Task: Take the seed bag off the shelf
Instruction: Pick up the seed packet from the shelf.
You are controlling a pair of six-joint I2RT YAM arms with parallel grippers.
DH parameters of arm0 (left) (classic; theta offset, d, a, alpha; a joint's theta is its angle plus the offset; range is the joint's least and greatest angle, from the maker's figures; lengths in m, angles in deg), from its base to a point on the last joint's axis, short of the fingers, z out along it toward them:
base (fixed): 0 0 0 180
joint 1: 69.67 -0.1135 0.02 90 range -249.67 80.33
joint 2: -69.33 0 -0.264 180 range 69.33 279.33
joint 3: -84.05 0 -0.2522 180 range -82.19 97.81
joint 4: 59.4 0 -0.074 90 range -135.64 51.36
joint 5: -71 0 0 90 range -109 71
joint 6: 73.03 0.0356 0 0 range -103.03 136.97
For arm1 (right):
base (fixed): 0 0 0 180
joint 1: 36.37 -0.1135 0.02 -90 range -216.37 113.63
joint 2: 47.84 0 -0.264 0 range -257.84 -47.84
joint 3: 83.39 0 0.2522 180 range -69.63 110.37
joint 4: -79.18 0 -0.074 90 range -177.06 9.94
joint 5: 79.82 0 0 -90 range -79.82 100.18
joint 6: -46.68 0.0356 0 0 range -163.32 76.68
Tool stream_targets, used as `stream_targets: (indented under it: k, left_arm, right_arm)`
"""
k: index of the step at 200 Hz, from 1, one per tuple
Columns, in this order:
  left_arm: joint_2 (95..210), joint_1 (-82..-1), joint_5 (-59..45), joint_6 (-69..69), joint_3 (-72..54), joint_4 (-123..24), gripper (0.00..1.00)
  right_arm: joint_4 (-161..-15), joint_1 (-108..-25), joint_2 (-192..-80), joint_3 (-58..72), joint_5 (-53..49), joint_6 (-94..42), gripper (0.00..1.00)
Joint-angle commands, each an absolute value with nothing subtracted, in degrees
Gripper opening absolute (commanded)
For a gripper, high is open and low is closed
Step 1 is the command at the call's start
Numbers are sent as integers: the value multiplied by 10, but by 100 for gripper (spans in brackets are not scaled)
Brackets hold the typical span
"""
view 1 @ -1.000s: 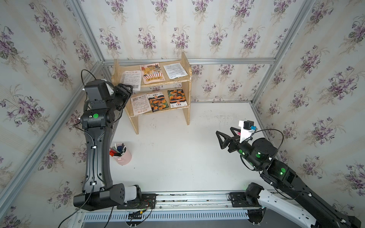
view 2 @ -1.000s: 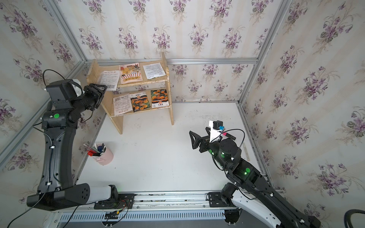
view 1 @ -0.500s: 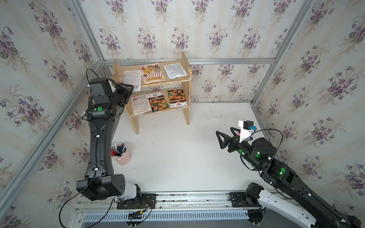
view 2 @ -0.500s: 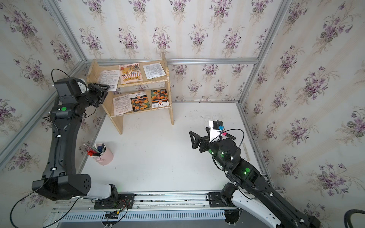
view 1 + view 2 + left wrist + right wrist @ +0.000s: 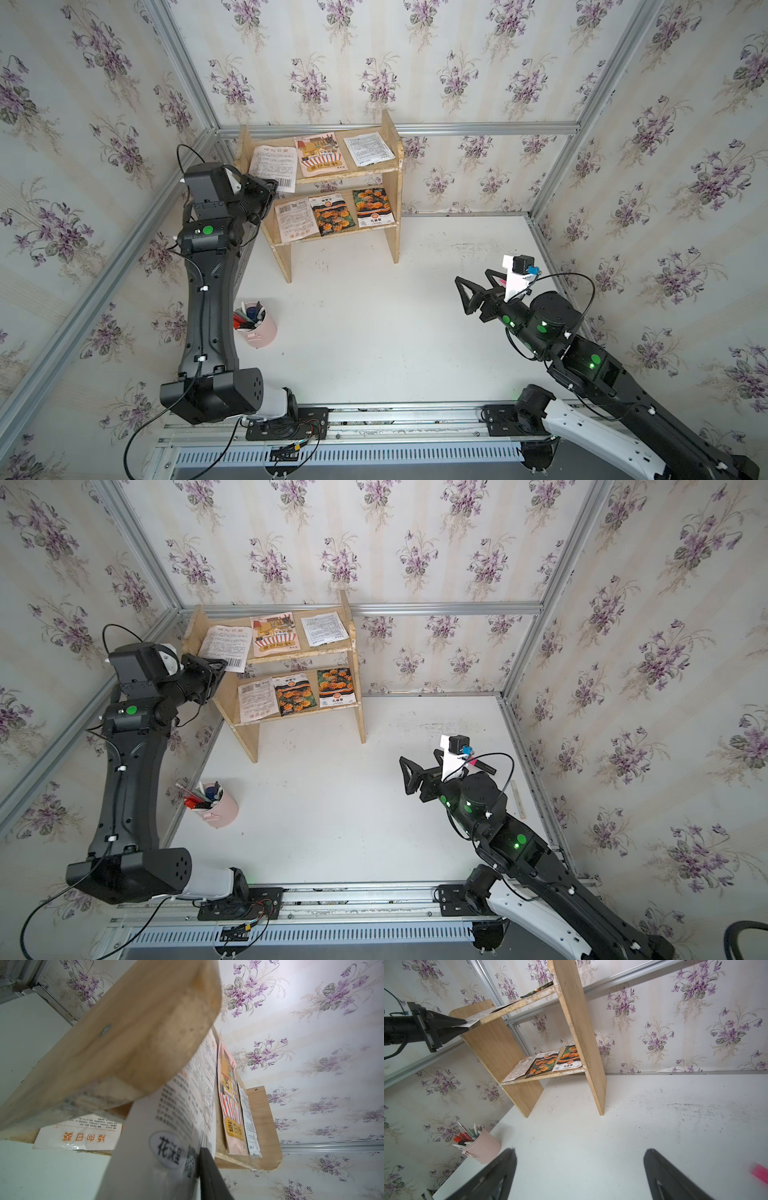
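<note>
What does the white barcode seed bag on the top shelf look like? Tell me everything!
The white seed bag is a flat, paper-looking packet covered in small black print, with an orange heading, a barcode and a round sticker. It lies on the top board of the wooden shelf, at its end, with the barcode corner poking past the front edge. The left gripper pinches that corner.

Floral wallpaper (image 5: 374,62), white tabletop (image 5: 374,332)

Shelf (image 5: 116,1043) side panel close and blurred across the frame; white seed bag (image 5: 166,1118) overhangs its upper tier, one black tool finger (image 5: 207,1172) touching the barcode corner, striped packet (image 5: 228,1088) and white packet (image 5: 250,1126) lying just beside.
</note>
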State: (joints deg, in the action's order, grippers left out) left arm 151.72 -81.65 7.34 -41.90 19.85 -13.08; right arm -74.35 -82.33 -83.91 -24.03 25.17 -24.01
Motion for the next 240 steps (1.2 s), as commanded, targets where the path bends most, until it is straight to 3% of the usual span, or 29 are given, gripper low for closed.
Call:
stream_targets:
  k: [1, 73, 123, 188, 240]
  left_arm:
    - [1507, -817, 81, -415, 193, -135, 20]
    - [1464, -818, 68, -410, 165, -151, 0]
    - [1413, -818, 123, -390, 119, -231, 0]
    - [1259, -806, 245, -395, -52, -409, 0]
    - [1126, -699, 213, -437, -227, -542, 0]
  right_arm:
    - [-751, -824, -839, -243, 256, -238, 100]
    - [-759, -824, -836, -248, 236, -232, 100]
    - [-792, -824, -841, -242, 170, -222, 100]
    - [-922, -824, -879, -233, 10, -125, 98]
    - [-1076, -824, -938, -229, -95, -43, 95]
